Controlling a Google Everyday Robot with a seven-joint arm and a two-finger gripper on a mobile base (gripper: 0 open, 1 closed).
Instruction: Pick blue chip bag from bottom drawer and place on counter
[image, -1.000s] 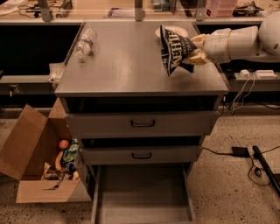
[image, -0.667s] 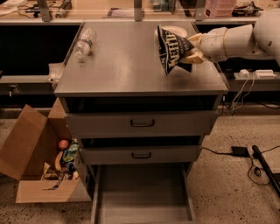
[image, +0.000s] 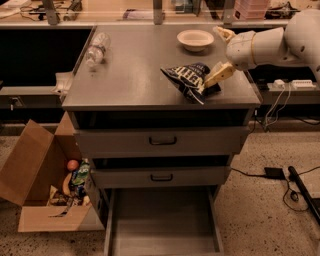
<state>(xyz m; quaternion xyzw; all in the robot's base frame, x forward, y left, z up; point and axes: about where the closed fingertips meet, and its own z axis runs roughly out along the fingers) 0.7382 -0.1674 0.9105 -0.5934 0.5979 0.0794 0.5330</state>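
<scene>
The blue chip bag (image: 187, 80) lies crumpled on the grey counter (image: 130, 80), near its front right. My gripper (image: 223, 54) is open just right of the bag. Its lower finger (image: 219, 74) rests against the bag's right edge, and its upper finger (image: 224, 33) points up and away near the bowl. The white arm reaches in from the right. The bottom drawer (image: 162, 225) is pulled out at the foot of the cabinet, and its floor is bare.
A white bowl (image: 195, 39) stands at the counter's back right. A clear water bottle (image: 96, 48) lies at the back left. Two upper drawers with black handles (image: 162, 141) are slightly ajar. A cardboard box of groceries (image: 55, 192) stands left of the cabinet. Cables (image: 280, 175) lie right.
The bag was held upright in the shut gripper above the counter. Now it lies on the counter, the fingers have spread apart, and the bowl is uncovered.
</scene>
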